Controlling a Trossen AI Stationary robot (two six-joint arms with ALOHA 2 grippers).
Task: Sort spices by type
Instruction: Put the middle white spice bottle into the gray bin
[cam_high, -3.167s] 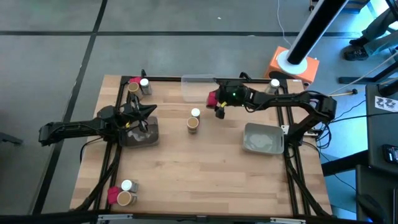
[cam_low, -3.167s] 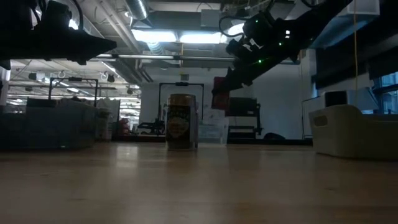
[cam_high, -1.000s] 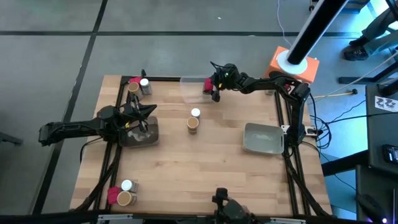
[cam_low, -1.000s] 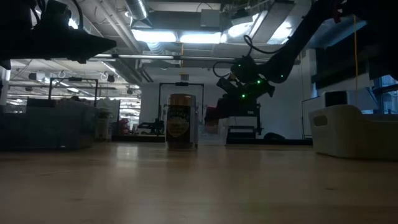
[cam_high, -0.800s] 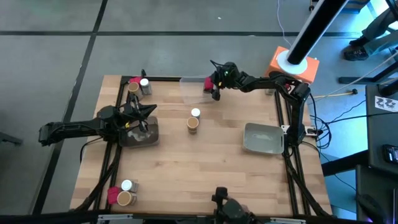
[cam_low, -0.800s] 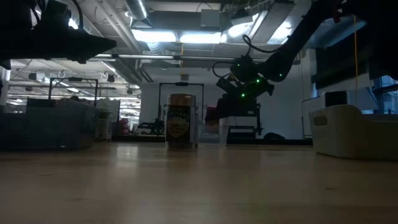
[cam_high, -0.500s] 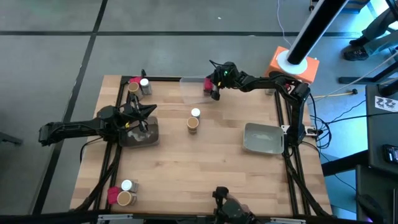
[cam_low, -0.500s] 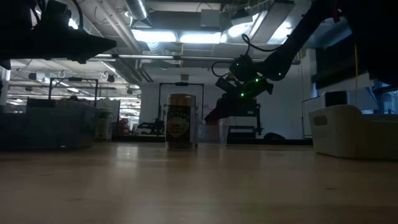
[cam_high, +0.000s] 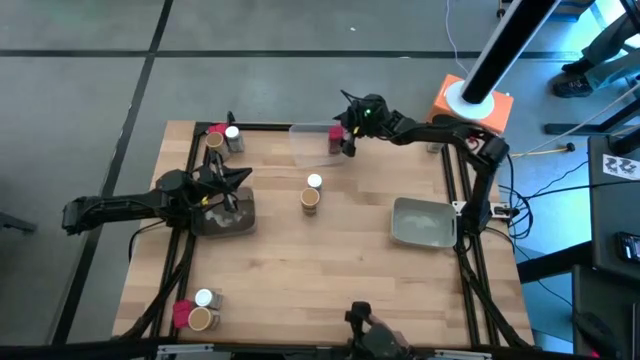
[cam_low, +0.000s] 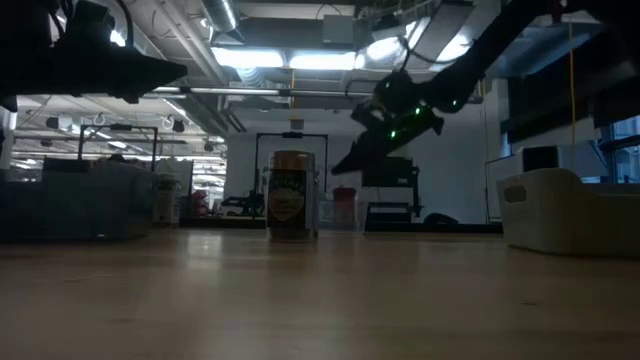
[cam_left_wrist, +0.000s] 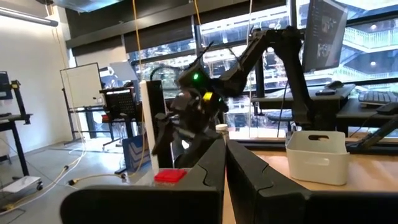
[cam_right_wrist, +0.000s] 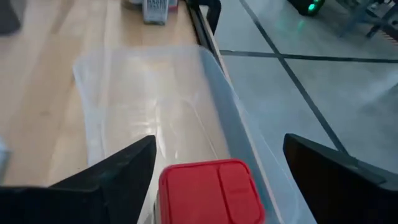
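Near-left table (cam_high: 330, 270) corner: three spices clustered (cam_high: 195, 312). Table middle: white-capped jar (cam_high: 314, 181) and tan cylinder (cam_high: 310, 199) stood touching, open wood all round. Left gripper (cam_high: 238, 178) is shut over the left-edge grey bin (cam_high: 225, 217). Far edge: right gripper (cam_high: 346, 144) is spread wide, red-capped jar (cam_right_wrist: 211, 191) seen set in the clear tray (cam_right_wrist: 137, 106) between the fingers.

Red-capped jar stands upright in clear tray (cam_right_wrist: 149, 93) at far edge of surface (cam_high: 330, 270). Mid-surface: tan cylinder (cam_high: 310, 199) upright, white-capped jar (cam_high: 314, 182) just beyond it. Far-left corner & near-left corner: mixed trio each, red (cam_high: 181, 314), tan (cam_high: 200, 320), white-capped (cam_high: 204, 298).
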